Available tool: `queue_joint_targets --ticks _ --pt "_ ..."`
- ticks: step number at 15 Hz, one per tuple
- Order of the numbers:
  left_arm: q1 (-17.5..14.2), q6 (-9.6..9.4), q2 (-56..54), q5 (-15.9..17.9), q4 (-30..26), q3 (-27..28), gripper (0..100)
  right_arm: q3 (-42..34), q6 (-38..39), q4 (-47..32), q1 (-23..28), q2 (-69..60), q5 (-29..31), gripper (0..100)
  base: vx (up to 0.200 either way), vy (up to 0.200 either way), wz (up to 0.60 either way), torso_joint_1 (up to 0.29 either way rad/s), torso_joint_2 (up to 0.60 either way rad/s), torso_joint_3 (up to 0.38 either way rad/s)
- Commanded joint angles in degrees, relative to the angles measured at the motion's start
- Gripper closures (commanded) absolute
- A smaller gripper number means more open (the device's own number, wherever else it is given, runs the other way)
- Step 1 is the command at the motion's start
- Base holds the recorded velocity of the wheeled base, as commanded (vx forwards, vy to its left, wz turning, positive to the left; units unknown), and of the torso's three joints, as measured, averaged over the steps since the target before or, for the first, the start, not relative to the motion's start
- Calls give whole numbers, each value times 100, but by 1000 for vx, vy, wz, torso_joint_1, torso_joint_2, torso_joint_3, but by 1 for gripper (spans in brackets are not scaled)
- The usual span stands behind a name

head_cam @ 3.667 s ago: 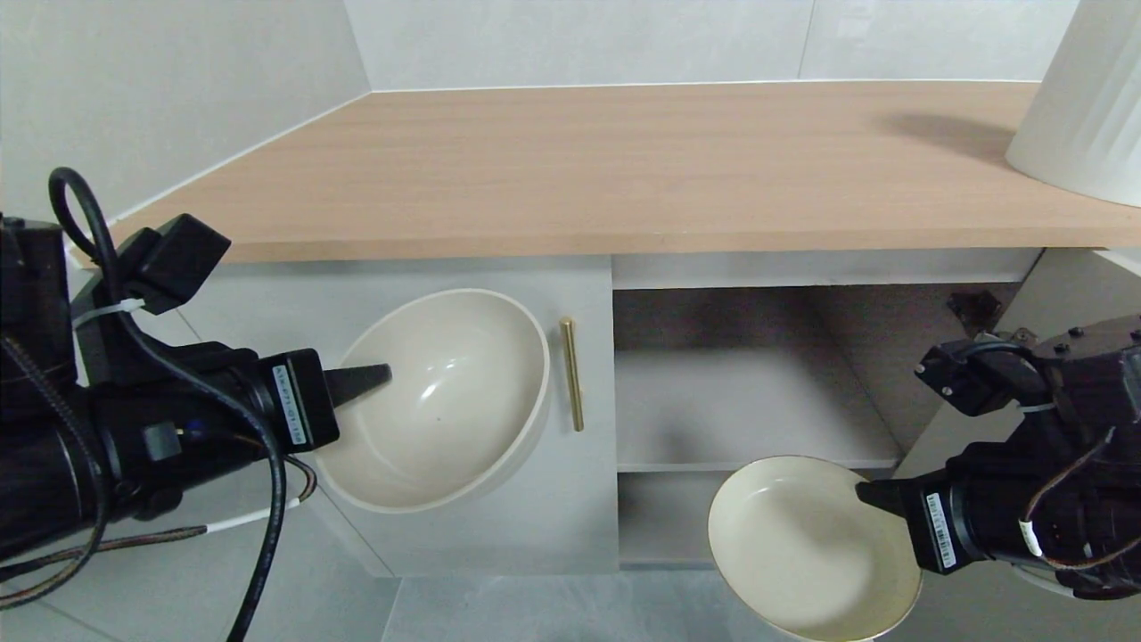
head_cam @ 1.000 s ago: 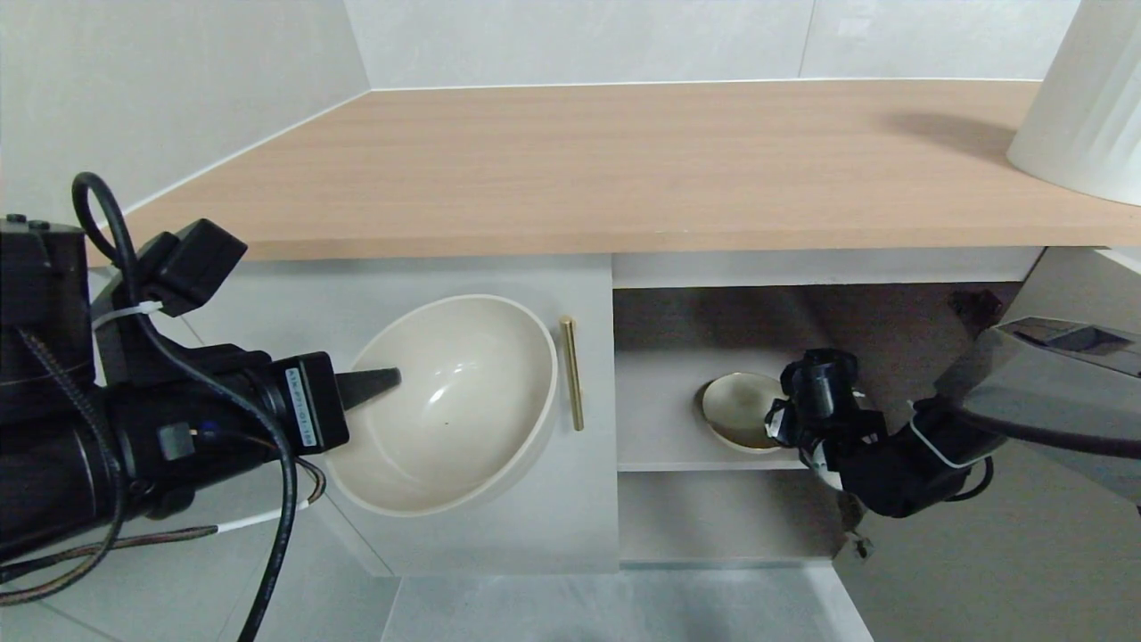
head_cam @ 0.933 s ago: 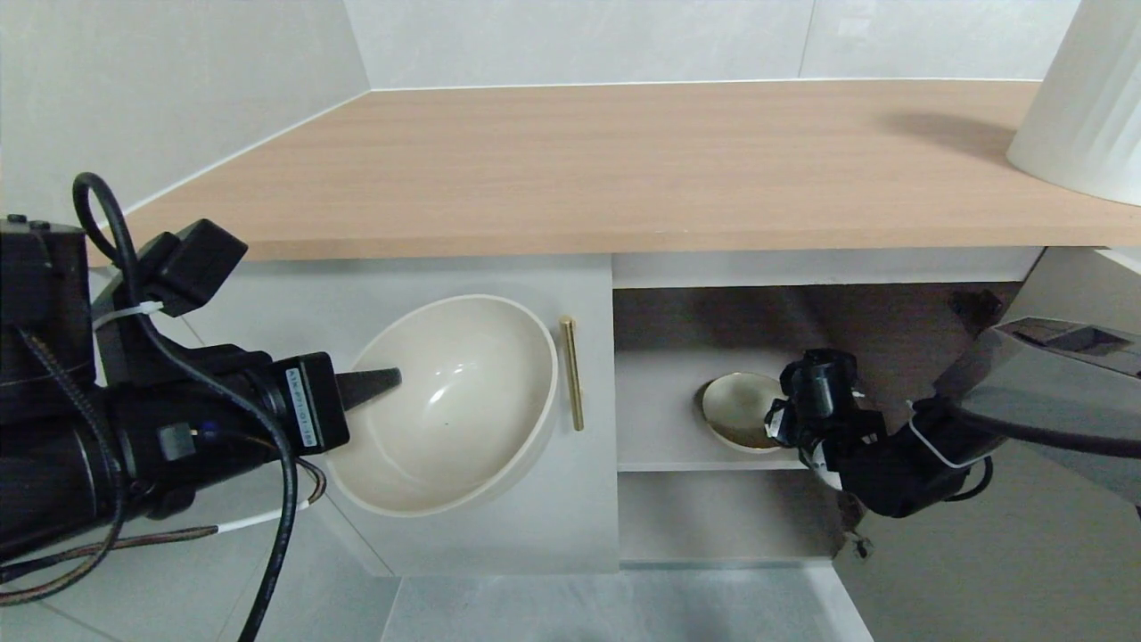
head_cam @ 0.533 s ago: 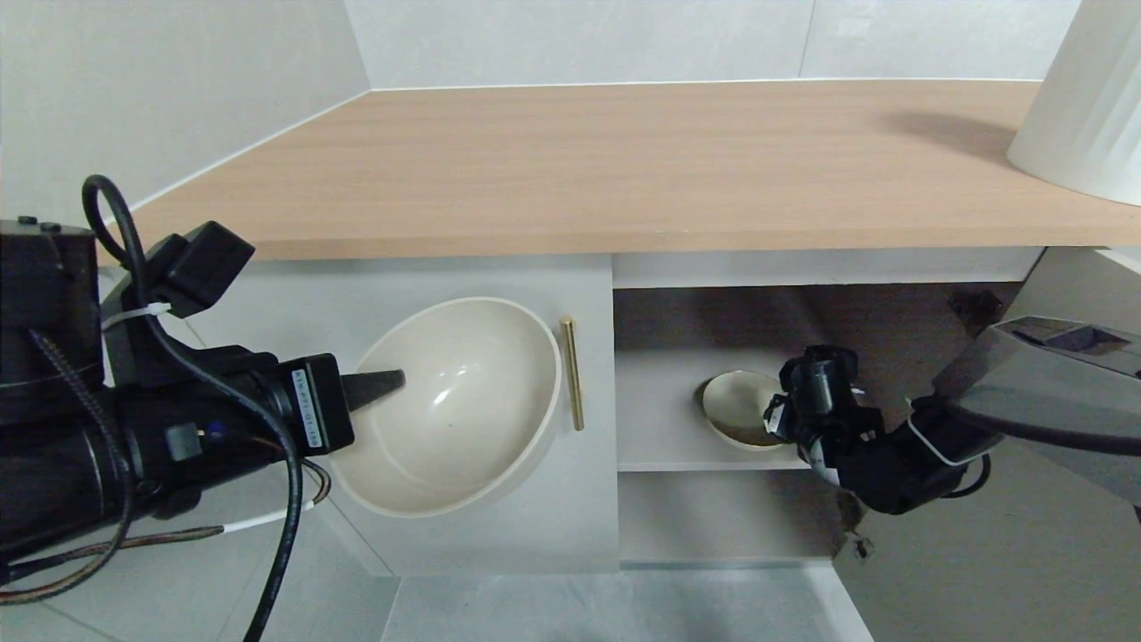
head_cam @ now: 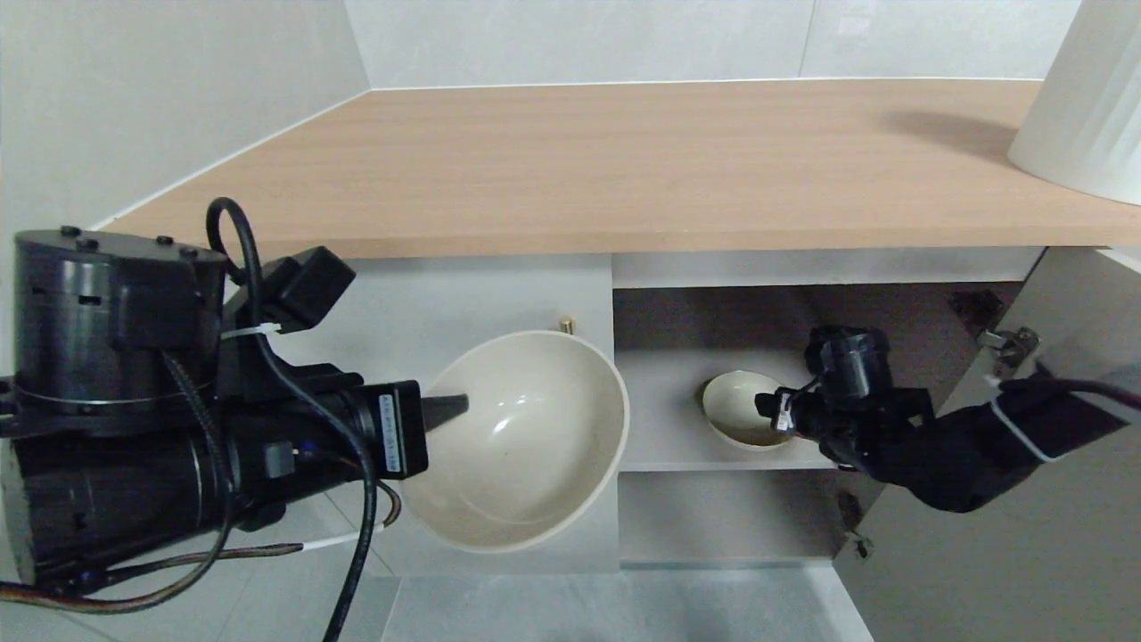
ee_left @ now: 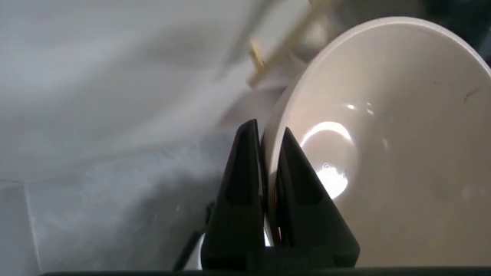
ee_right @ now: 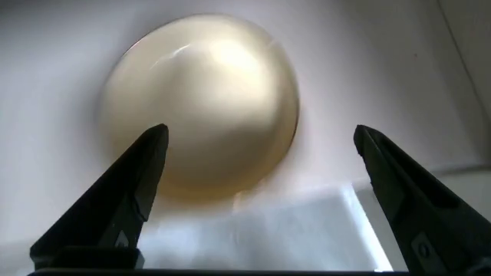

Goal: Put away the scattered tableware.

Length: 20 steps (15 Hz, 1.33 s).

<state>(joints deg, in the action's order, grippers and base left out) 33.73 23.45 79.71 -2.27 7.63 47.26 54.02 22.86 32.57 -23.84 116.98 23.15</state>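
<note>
My left gripper is shut on the rim of a large cream bowl, which hangs tilted in front of the closed left cabinet door. In the left wrist view the fingers pinch the bowl's edge. A small cream bowl sits on the upper shelf inside the open right compartment. My right gripper is inside that compartment, just right of the small bowl. In the right wrist view its fingers stand wide open, with the small bowl beyond them, untouched.
A wooden countertop overhangs the cabinet, with a white ribbed container at its far right. The gold door handle peeks above the large bowl. The right door stands open. A lower shelf lies beneath.
The right gripper carried the small bowl into the cabinet, set it on the shelf and let go, then drew back slightly. The left arm moved right with the large bowl, covering the handle.
</note>
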Motion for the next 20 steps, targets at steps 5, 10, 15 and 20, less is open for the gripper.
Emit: queue_joint_targets --ticks 5,10,15,20 --pt "846 -183 862 -116 -7 -24 100 -286 -229 -2651 -1333 -3155 -953 0 0 0 0 0 0 0" --pt "1487 -693 1899 -951 89 2 100 -278 -229 -3249 -1949 -3586 -953 0 0 0 0 0 0 0" --pt "1909 -693 2584 -1971 1118 -15 100 -322 -212 -3600 -2247 -3111 -1164 0 0 0 0 0 0 0" --pt "1962 -605 2277 -2120 1311 -33 100 -313 -1 -3547 -2247 -2399 -1146 0 0 0 0 0 0 0"
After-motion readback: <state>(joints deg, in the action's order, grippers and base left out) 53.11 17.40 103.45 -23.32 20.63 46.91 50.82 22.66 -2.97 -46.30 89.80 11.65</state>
